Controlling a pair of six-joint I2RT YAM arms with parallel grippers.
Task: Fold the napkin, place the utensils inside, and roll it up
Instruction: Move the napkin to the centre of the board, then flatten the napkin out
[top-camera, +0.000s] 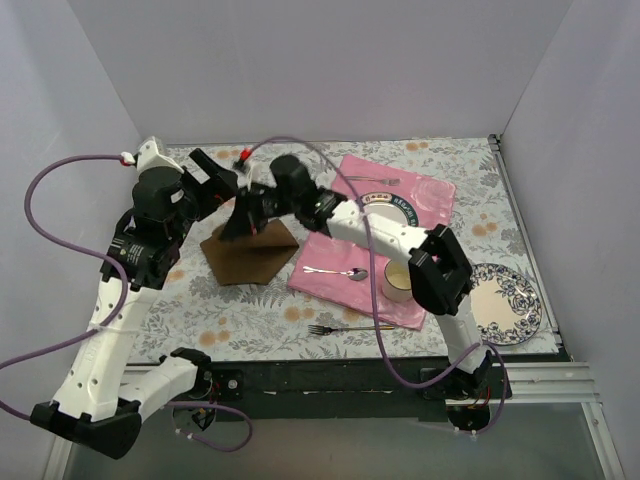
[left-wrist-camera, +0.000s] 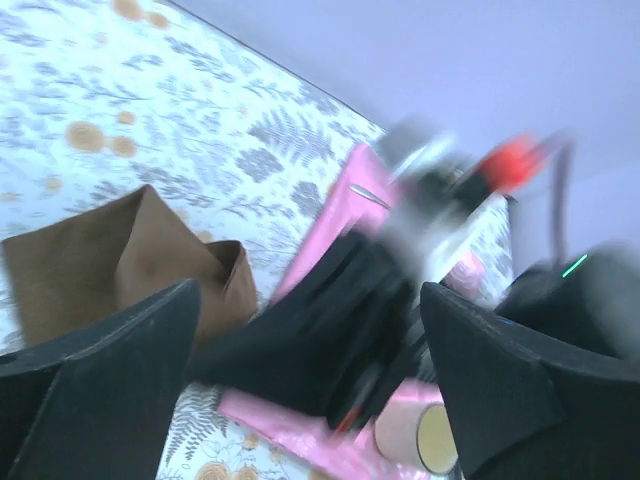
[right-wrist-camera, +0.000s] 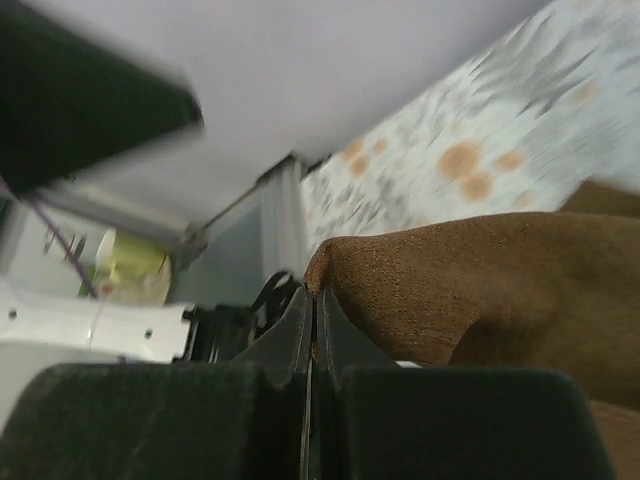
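Napkin (top-camera: 250, 258) corner in clenched right claw (right-wrist-camera: 312, 290), arm outstretched leftward; left claw (left-wrist-camera: 308, 300) released.

overhead view from behind; both wrist views close, sharing the napkin (top-camera: 250, 258)

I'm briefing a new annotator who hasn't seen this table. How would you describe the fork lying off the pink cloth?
Find the large pink cloth on the floral table. Just beyond its near edge lies a slim silver fork. Unlike the spoon and the other fork, it rests on floral print, not on pink.
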